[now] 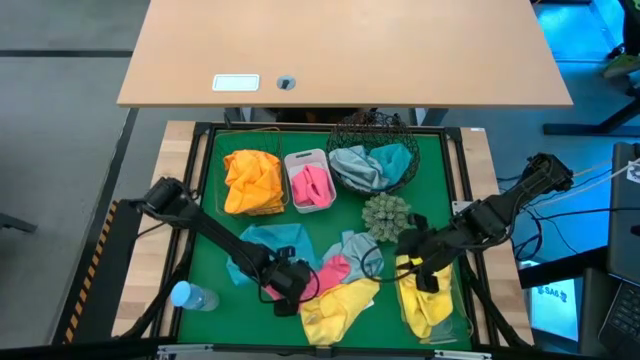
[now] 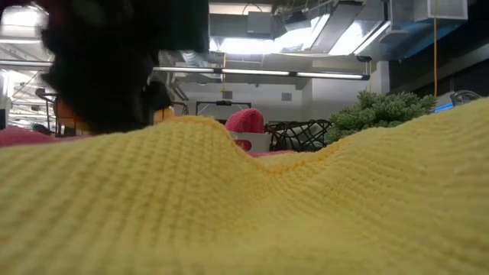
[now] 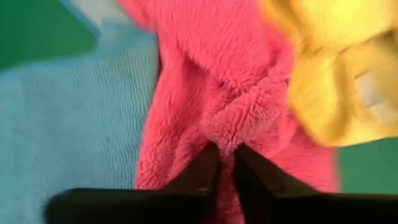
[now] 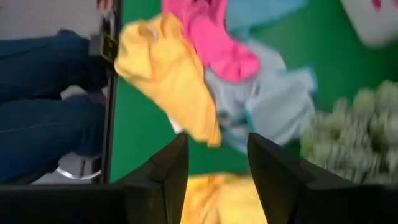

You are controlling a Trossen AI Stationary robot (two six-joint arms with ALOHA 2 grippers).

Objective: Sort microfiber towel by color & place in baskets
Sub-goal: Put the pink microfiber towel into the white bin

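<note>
Pink towel (image 3: pixel 211 93) lies bunched low in the high view's centre, pinched between the nearly closed fingers of the left end effector (image 1: pixel 288 285). Right end effector (image 1: pixel 428 272) hovers open, empty, above the clear tray (image 1: pixel 462 318) at lower right.

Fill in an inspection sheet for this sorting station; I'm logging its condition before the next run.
Surface: green mat, wooden desk beyond it.
Job's things: orange towels in the square wire basket; pink towels in the white tub; grey and teal towels in the round mesh basket; yellow towel in the clear tray. Loose pile: pink towel, yellow towel, blue towel.
Clutter: ball plant; blue-capped bottle.
Grippers: left gripper pinching the pink towel; right gripper open above the clear tray.
Cables: bundle along the right arm.
Surroundings: a person's legs beside the table.
</note>
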